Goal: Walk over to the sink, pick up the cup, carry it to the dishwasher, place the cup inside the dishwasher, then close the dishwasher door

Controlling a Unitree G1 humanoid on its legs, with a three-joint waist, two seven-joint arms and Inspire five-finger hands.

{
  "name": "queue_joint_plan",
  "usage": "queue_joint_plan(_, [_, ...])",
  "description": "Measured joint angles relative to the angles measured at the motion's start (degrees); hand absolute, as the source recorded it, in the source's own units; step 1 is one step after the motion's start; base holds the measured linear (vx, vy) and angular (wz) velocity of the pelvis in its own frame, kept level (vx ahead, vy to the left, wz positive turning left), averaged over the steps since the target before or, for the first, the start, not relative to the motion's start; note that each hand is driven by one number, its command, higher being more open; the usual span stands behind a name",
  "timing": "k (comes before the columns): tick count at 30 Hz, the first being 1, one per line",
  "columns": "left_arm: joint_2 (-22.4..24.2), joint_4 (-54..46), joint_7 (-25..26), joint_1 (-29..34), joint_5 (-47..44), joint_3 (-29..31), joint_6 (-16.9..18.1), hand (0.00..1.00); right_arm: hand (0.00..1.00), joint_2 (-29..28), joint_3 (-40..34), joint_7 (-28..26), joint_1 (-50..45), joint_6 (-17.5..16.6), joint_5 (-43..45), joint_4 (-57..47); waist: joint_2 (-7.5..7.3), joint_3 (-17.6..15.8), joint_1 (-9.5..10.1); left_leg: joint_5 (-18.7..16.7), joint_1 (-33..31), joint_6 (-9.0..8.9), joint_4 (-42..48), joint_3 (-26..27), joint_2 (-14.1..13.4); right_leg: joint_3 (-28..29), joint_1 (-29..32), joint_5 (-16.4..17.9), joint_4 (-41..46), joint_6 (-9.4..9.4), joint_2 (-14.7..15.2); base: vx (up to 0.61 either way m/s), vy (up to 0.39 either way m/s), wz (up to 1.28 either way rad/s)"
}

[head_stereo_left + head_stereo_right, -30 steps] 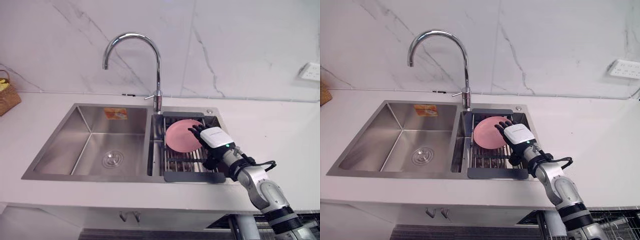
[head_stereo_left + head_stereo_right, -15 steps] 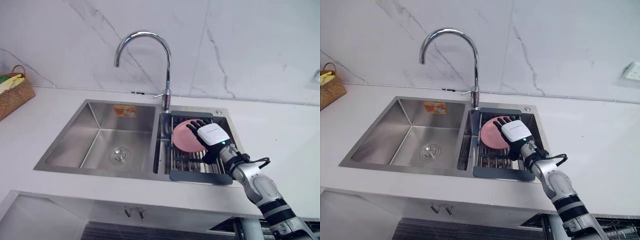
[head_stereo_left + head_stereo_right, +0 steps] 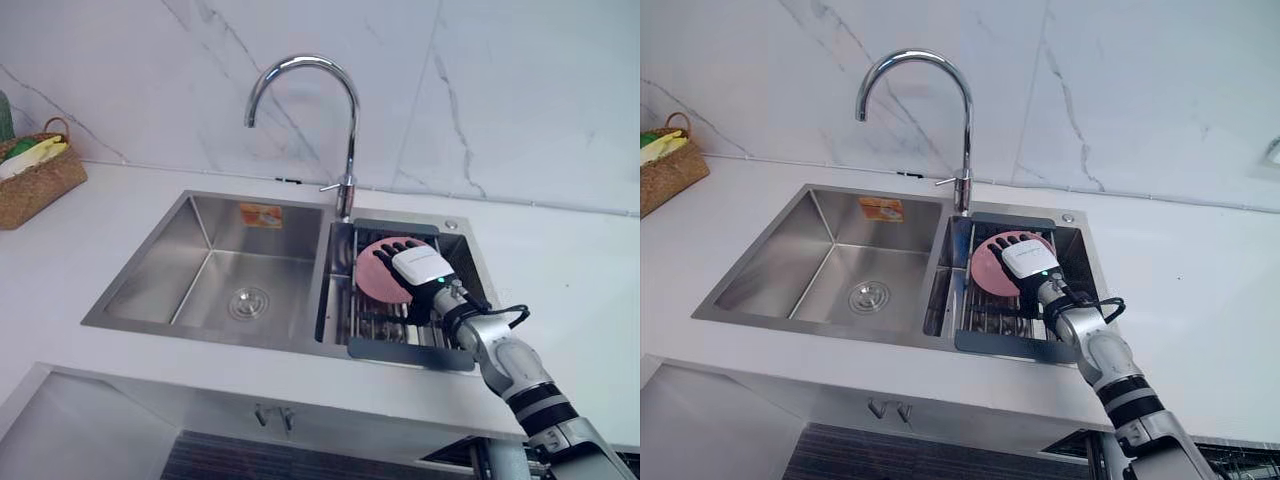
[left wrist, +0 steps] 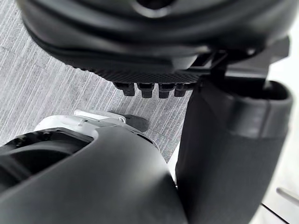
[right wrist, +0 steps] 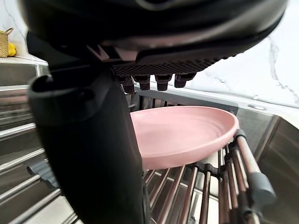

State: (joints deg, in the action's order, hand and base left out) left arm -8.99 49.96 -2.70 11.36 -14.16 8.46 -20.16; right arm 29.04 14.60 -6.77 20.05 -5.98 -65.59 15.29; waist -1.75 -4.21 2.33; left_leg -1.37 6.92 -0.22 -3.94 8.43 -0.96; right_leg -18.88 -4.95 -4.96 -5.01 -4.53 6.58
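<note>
"One pink plate [image 3: 374, 270] is what I have under my right hand [image 3: 422, 270]. It sits tilted on the drying rack [image 3: 385, 322], just in front of the tap [image 3: 345, 110] and a little to the right of the tap's base."

"How are the fingers on that hand?" the desk asks.

"Straight and spread, laid out over the plate's upper face. In my right wrist view the fingertips [image 5: 162, 84] sit above the plate's far rim and the thumb [image 5: 88, 154] stands clear of the near rim, so nothing is clasped. I cannot tell whether the fingers actually touch the plate."

"And the rack?"

"It spans the narrow right basin, directly in front of the tap. The wide basin of the sink [image 3: 215, 270], with its round drain, lies to the tap's left."

"Your other hand?"

"My left hand [image 4: 149, 42] shows in its own wrist view, above grey floor [image 4: 37, 84]. Its fingers are in a loose row, its thumb is out beside them, and it holds nothing."

"Anything else around?"

"A woven basket [image 3: 35, 180] stands on the white counter [image 3: 560, 270], well to the tap's left. A marbled white wall [image 3: 500, 90] rises right behind the tap."
</note>
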Motion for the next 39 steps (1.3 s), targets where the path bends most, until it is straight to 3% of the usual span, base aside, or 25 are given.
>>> queue_joint_plan(1, [0.00,0.00,0.12,0.03,-0.26,0.00,-0.01,1.00,1.00,-0.02,0.00,0.01,0.05,0.34,-0.03,0.00,-0.01,-0.01,0.01,0.00,0.01,0.00,-0.02,0.00,0.00,-0.01,0.00,0.00,0.05,0.00,0.00,-0.03,-0.012,0.00])
queue_joint_plan(2, [-0.01,0.00,0.23,0.07,-0.41,0.00,-0.02,1.00,0.00,-0.02,0.00,0.03,0.16,0.82,-0.39,0.00,-0.04,-0.02,0.00,0.00,0.01,0.00,-0.04,0.00,0.01,-0.01,0.00,0.00,0.06,0.00,0.00,-0.04,-0.015,0.00])
queue_joint_plan(12, [-0.07,-0.29,2.03,0.11,-0.43,-0.01,0.41,1.00,0.00,-0.76,0.00,1.92,0.23,3.18,-4.46,1.52,-0.52,-0.33,0.02,0.60,0.15,-0.06,-0.92,-0.07,0.04,-0.16,0.21,-0.02,0.09,-0.04,-0.01,-0.04,-0.016,0.01])
queue_joint_plan(24, [0.49,-0.81,5.47,1.02,-0.43,0.03,2.92,1.00,0.00,-2.21,-0.93,19.07,0.17,7.34,-8.73,0.83,-0.64,-0.73,0.01,0.60,0.12,-0.06,-0.92,0.02,0.08,0.00,0.28,-0.07,0.11,-0.11,0.05,-0.02,-0.008,0.00])
queue_joint_plan(32, [0.78,-0.96,6.60,1.26,-0.43,-0.05,4.25,1.00,0.00,-2.22,-3.17,20.70,-0.95,7.45,-5.40,-2.16,-0.46,-1.07,0.02,0.59,0.09,-0.06,-0.90,0.07,0.06,0.05,0.31,-0.06,0.12,-0.13,0.03,0.00,0.000,0.00])
queue_joint_plan(39, [0.71,-3.04,7.71,1.98,-0.38,-0.90,3.20,1.00,0.00,-2.48,-6.77,20.87,-9.43,6.64,-0.61,-11.47,-0.39,-1.10,-0.18,0.50,0.05,-0.18,-0.33,0.36,0.03,0.46,0.23,-0.05,0.13,-0.13,0.06,0.00,0.000,-0.01])
